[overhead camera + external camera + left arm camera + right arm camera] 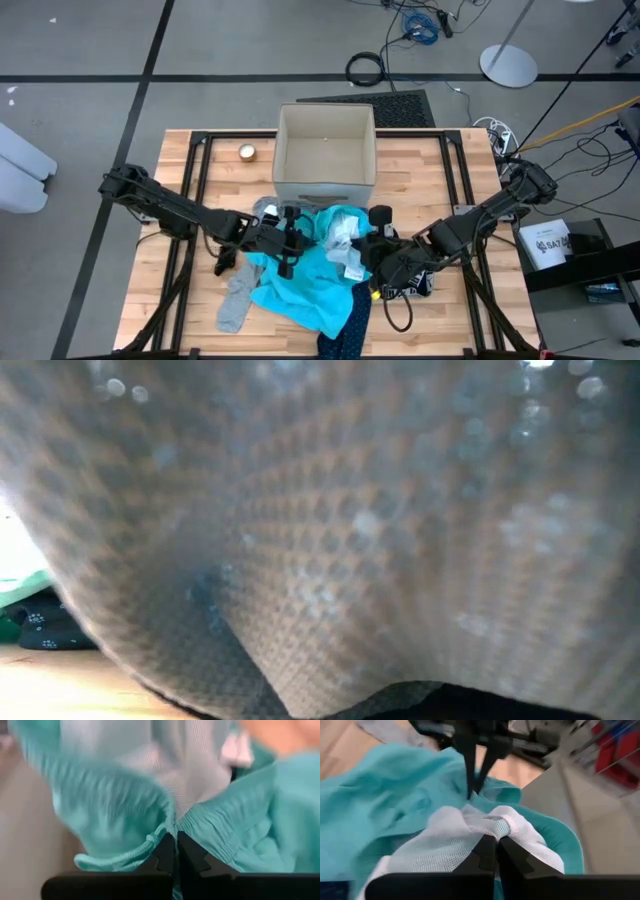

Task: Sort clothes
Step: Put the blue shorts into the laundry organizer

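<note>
Turquoise garment (300, 285) is held up mid-table before the box (325, 150) | my left gripper (175, 851) is pinching its waistband | my right gripper (496, 849) is clamping its white mesh lining (470, 840) | I'm judging both should lift together, spreading apart, avoiding neighbouring clothes.

One bright turquoise fabric garment (300, 275), one grey sock-like garment (235, 300) and one navy dotted garment (350, 325) are counted on or above the wooden tabletop (180, 260). One beige square box (326, 150) and one small round object (246, 152) are also counted, along with two dark arms.
</note>
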